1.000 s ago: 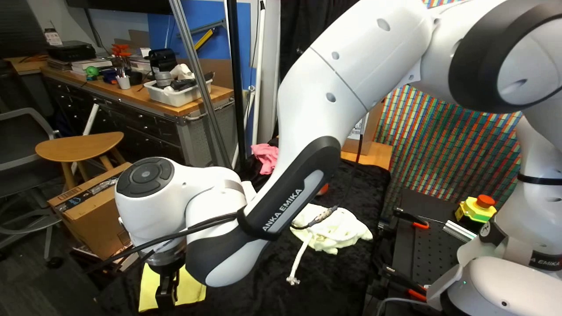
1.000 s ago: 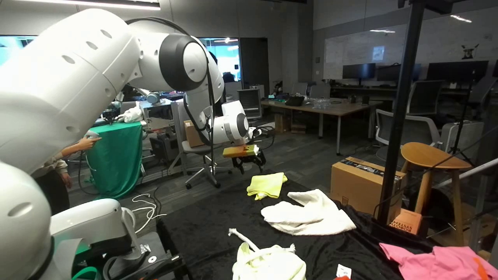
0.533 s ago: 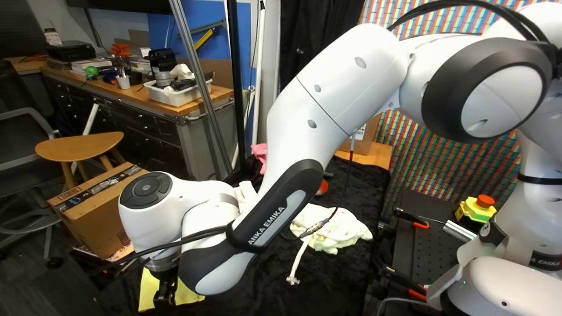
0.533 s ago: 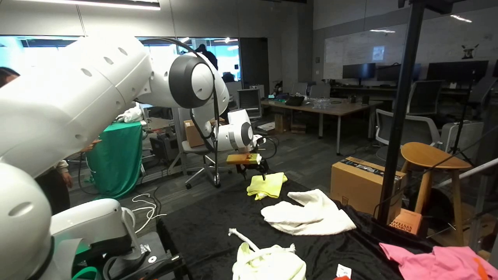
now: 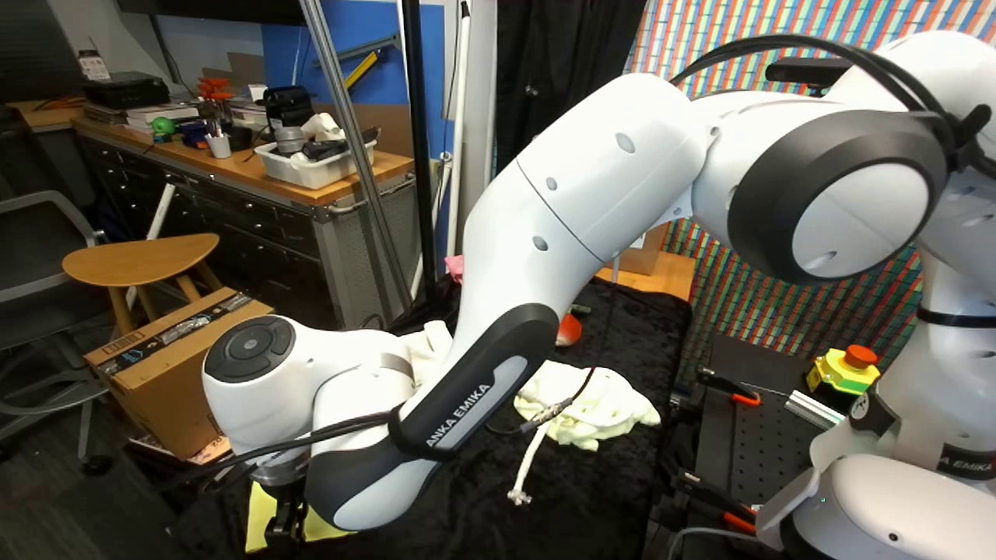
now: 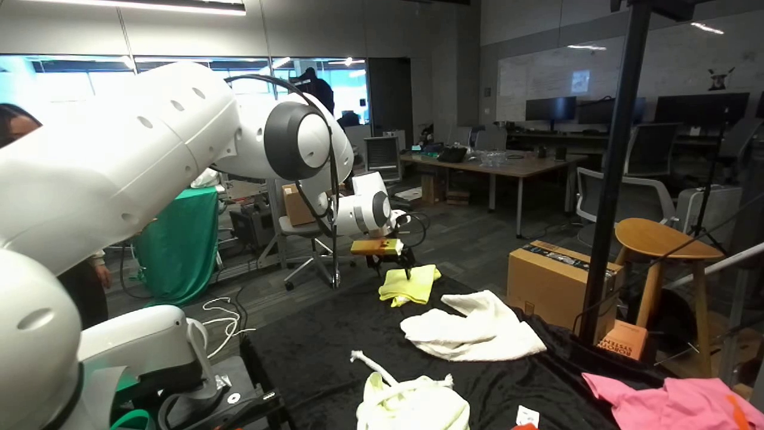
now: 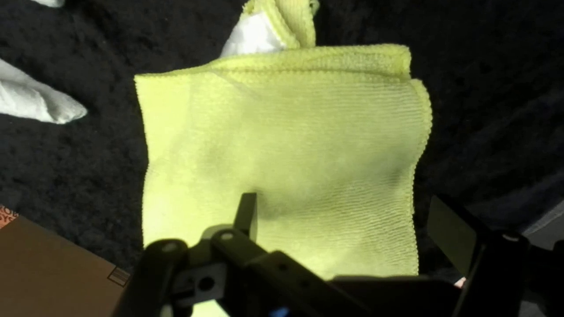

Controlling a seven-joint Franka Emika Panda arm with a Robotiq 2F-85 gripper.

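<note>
My claw (image 7: pixel 341 207) hangs low with its fingers spread wide and nothing gripped, a stance that leaves room for fabric between them. Directly below lies the yellow cleaning cloth (image 7: pixel 282 132); in the wrist view one finger shows against it and the other past its stitched edge, though I cannot tell whether either touches. The cloth sits fairly flat, its layered edges stacked at one end, so I take it to be folded. A white scrap (image 7: pixel 253 35) peeks out from under that end, too covered to identify.

Near the cloth, right of my claw as I reach outward, the white towel (image 6: pixel 477 331) sprawls slackly, its loose folds looking casual rather than arranged. These fabrics rest on the black-velvet-covered tabletop (image 6: pixel 316 346), probably chosen as a dark ground against which pale fabric stands out.

Off the tabletop's edge, beyond the claw, stands the cardboard box (image 6: pixel 555 292). Back toward my base (image 5: pixel 918 498), the pale yellow-green bundle (image 5: pixel 607 412) lies bunched, a white cord (image 5: pixel 526 469) trailing from it like a drawstring. Farther to the claw's right the pink cloth (image 6: pixel 674 403) lies crumpled, and past the box is the wooden stool (image 6: pixel 665 239).
</note>
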